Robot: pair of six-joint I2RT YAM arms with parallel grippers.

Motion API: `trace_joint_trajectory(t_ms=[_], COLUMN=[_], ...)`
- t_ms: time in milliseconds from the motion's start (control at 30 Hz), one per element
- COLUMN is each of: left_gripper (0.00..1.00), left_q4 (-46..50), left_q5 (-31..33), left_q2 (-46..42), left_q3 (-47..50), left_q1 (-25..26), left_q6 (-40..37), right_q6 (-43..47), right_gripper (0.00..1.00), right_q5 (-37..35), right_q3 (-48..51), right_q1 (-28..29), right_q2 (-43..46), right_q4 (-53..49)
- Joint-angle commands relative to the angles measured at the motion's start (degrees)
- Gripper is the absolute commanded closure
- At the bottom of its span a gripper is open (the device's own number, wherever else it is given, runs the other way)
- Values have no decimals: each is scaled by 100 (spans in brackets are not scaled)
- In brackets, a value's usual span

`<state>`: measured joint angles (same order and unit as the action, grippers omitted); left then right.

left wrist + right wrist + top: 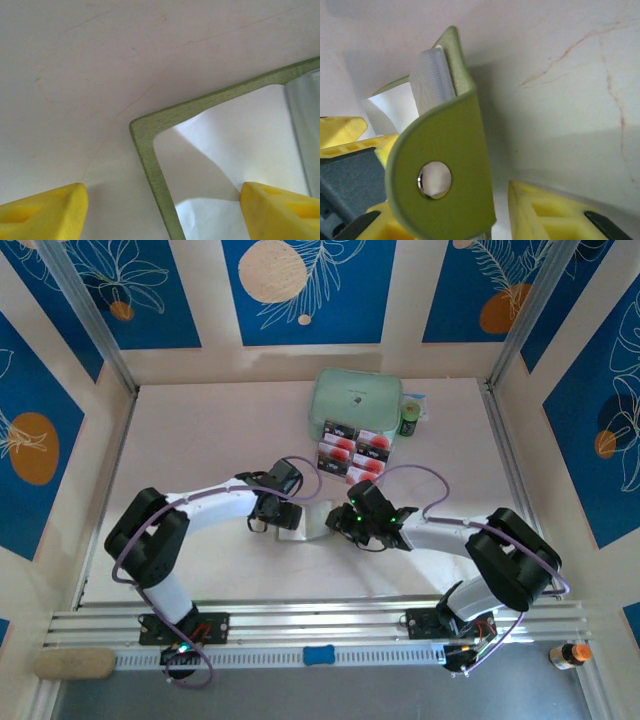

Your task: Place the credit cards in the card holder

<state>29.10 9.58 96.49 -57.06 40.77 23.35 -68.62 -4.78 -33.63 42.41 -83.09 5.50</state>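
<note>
Two end effectors at mid-counter [200, 440], both at the holder [452, 135]. At the left end effector [162, 217], fingers [45, 212] wide apart, straddling a green corner of the opened holder lying flat, gripping nothing. At the right end effector [470, 220], jaws apart too, the holder's flap with its snap [435, 180] upright between them, a gap showing beside one finger. Cards [352, 452] in rows farther back, just beside the mint case [358, 400], well apart from the holder.
</note>
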Motion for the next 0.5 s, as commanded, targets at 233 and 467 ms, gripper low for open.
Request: trace_joint_trajectory(t_ms=[233,467], left_gripper=[20,20], left_q4=[39,-16], left_q5=[281,289], left_q2=[-70,-156], left_q3=[7,28], left_q1=[8,5], left_q6=[-46,37], right_q6=[707,1296], right_gripper=[65,73], right_q5=[-49,465], right_q3=[-161,-826], right_q1=[-242,-199], right_q2=[1053,550], right_q4=[-927,-973])
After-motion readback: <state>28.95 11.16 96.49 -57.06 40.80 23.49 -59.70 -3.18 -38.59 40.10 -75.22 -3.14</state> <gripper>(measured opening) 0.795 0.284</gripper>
